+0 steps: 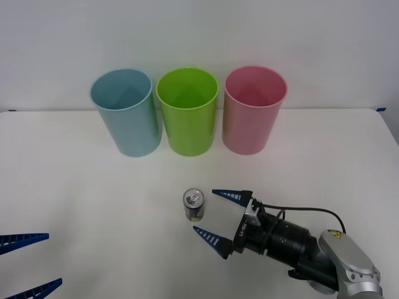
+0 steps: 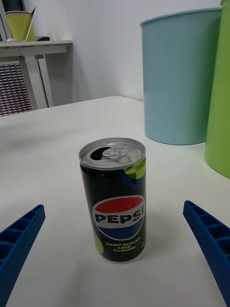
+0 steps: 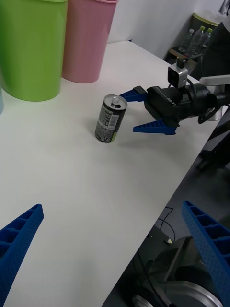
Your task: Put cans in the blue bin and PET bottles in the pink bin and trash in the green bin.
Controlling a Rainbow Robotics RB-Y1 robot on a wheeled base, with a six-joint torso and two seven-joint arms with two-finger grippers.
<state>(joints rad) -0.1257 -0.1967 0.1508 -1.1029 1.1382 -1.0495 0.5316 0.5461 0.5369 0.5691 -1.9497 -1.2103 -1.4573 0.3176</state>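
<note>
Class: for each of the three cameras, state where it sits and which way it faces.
Front: above the arms, facing the table, three bins and can; both grippers show.
Right wrist: on the right arm, facing the can; own fingers show.
Left wrist: on the left arm, facing the can and right gripper.
Shared: the can.

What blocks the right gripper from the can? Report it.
Nothing visible. The right gripper is open, its fingers apart with bare table between them and the upright can; the blue bin stands farther back.
</note>
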